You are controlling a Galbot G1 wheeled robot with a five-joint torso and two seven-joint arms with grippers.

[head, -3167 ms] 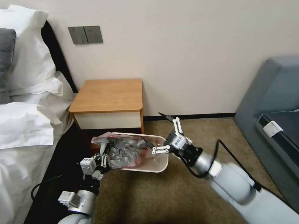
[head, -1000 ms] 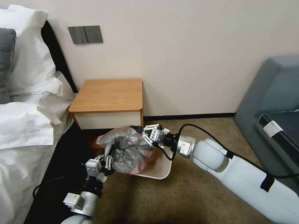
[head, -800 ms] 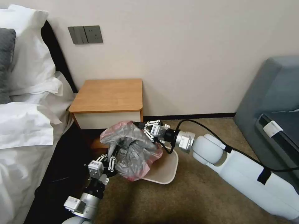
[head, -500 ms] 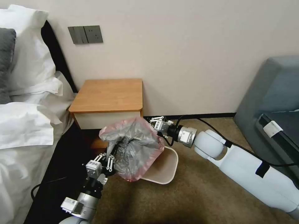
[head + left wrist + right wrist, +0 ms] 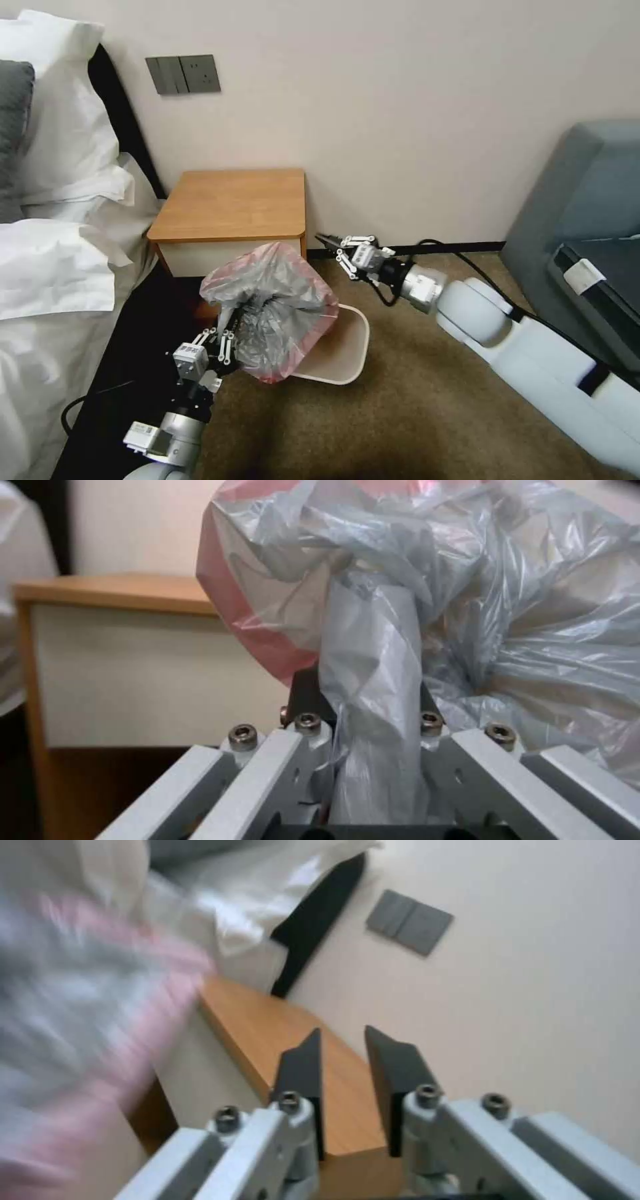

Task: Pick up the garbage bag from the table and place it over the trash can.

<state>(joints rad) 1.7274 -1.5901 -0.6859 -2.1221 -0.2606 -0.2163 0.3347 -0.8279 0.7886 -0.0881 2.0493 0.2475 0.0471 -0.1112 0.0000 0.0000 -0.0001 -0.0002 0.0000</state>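
Left hand [image 5: 223, 343] clamped on garbage bag [image 5: 270, 307] above tilted trash can [image 5: 343, 350], right hand [image 5: 327, 243] slightly parted, empty, no legible writing

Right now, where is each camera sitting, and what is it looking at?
Head view: up high, looking down at the garbage bag, trash can and both arms.
Left wrist view: behind the left gripper, clamped on the bag.
Right wrist view: behind the right gripper, facing the table.
All three share the bag and the table.
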